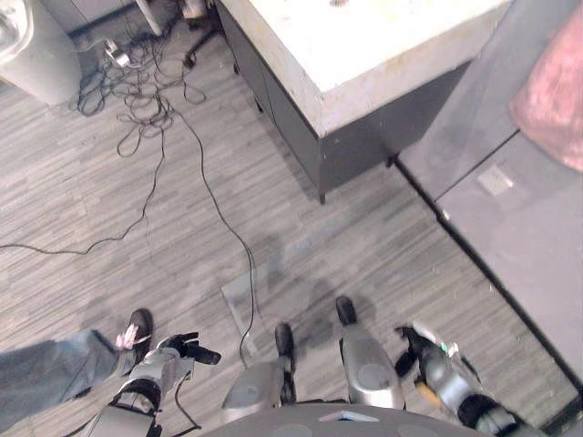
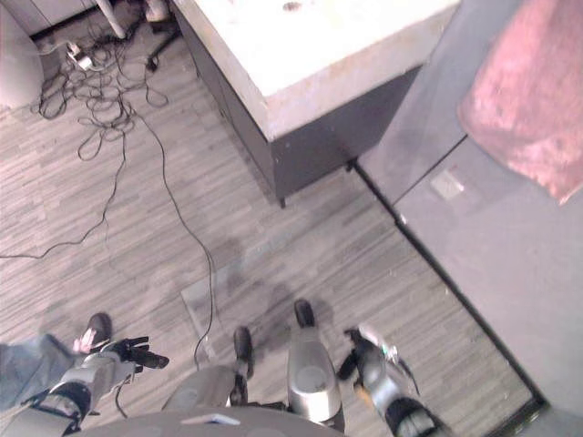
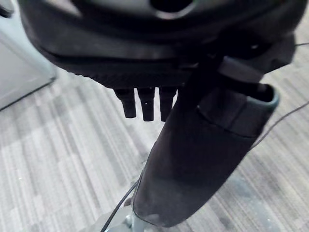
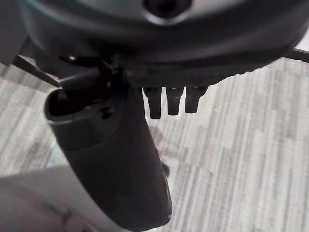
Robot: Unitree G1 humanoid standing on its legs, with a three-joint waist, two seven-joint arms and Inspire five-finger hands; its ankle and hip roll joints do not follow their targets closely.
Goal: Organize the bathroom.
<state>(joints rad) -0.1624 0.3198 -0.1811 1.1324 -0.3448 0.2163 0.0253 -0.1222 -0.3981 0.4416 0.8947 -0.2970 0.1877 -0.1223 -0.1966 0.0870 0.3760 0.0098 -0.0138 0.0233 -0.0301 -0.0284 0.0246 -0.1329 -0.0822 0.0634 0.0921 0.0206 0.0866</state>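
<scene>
My left hand (image 1: 187, 350) hangs low at the lower left over the wood-look floor, fingers relaxed and holding nothing. In the left wrist view its fingers (image 3: 146, 103) point straight down beside the thumb. My right hand (image 1: 415, 347) hangs at the lower right, also empty, and the right wrist view shows its fingers (image 4: 174, 101) straight. A white-topped vanity counter (image 1: 383, 73) on a dark cabinet stands ahead, well beyond both hands. A pink towel (image 2: 528, 100) hangs against the grey wall on the right.
A person's jeans leg and dark shoe (image 1: 137, 330) are close beside my left hand. A tangle of cables (image 1: 137, 100) lies on the floor at the far left, near a grey bin (image 1: 36, 50). A grey wall panel (image 1: 519, 228) runs along the right.
</scene>
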